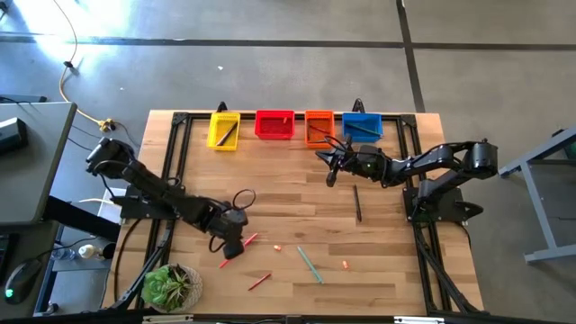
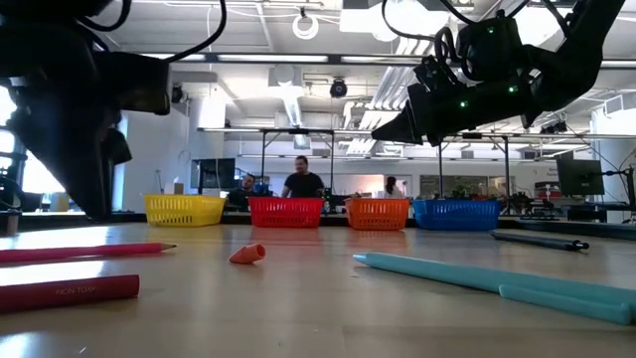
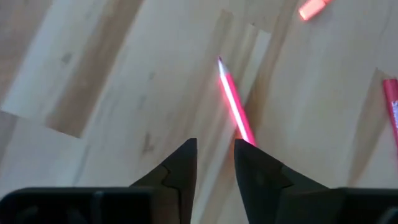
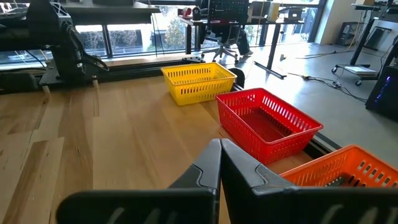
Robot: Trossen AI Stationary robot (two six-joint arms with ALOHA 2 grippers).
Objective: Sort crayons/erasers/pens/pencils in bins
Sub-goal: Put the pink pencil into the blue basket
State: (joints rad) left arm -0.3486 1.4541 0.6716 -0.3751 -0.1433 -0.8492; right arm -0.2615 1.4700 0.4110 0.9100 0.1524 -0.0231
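While our left gripper (image 3: 214, 163) hovers lower left, jaws slightly parted over a pink pencil (image 3: 235, 107) on the counter (image 1: 297, 180), our right gripper (image 4: 221, 158), jaws shut empty, hangs by the orange bin (image 1: 319, 128).

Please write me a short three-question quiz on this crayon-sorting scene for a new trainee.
1. True or false: the left gripper has its fingers parted just above a pink pencil lying on the table.
2. Going by the high view, which bin is the right gripper nearest: A yellow bin, B red bin, C orange bin?
3. Fill in: the right gripper's fingers are ____ and hold nothing.

Key:
1. True. The pencil lies just beyond the parted fingertips, not gripped.
2. C. It hovers just in front of the orange bin, with the blue bin beside it.
3. Shut.
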